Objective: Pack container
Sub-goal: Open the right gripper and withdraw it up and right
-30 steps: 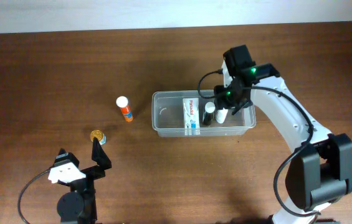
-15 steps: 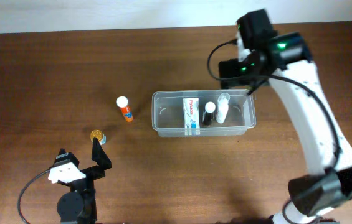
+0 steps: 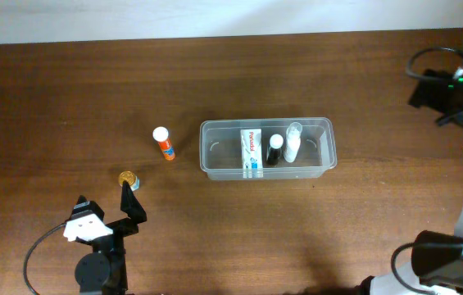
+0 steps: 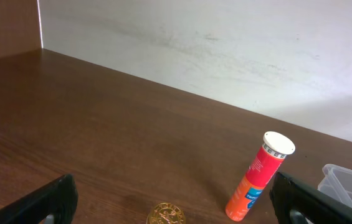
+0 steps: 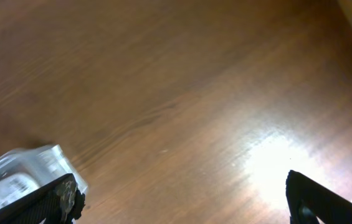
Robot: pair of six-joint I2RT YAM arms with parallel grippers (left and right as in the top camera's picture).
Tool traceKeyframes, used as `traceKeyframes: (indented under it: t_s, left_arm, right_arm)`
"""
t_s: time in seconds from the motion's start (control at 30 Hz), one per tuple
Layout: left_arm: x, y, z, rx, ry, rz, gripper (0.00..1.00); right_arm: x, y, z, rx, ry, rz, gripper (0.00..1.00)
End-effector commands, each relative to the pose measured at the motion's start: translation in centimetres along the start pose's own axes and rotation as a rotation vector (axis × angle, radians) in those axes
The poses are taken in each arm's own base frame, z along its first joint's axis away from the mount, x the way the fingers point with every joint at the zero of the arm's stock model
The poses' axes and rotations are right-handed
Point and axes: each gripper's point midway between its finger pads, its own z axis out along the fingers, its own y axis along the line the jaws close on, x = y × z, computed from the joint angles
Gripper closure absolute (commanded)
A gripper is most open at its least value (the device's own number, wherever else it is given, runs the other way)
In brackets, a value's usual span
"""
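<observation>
Now our left gripper [image 4: 172,186] is wide open and holds nothing. Just ahead sit a small round gold thing [image 4: 166,214] and an orange tube [image 4: 260,177]. We think the tube goes next. We should pinch its middle, lift it, and lay it in the bare left end of the container [image 3: 217,154], which sits mid-table. Our right gripper [image 5: 180,186], far right, is wide open and empty too.

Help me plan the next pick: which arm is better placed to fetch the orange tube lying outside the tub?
Left. The left gripper, open, sits near the orange tube, left of the tub; the right gripper is beyond its far end.
</observation>
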Motion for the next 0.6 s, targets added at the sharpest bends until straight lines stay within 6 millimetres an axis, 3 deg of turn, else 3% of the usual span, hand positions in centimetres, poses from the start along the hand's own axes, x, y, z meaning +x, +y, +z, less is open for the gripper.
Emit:
traceKeyframes:
  t_s: [0.0, 0.23, 0.57]
  left_arm:
    - [0.0, 0.3, 0.0, -0.016, -0.004, -0.006, 0.01]
    - [0.0, 0.3, 0.0, -0.016, -0.004, -0.006, 0.00]
    - [0.0, 0.3, 0.0, -0.016, -0.004, -0.006, 0.01]
  right_arm:
    - [-0.1, -2.0, 1.7, 0.022, 0.050, 0.075, 0.02]
    - [0.1, -4.5, 3.2, 0.021, 0.100, 0.156, 0.02]
    - [0.1, -4.7, 3.2, 0.023, 0.100, 0.162, 0.02]
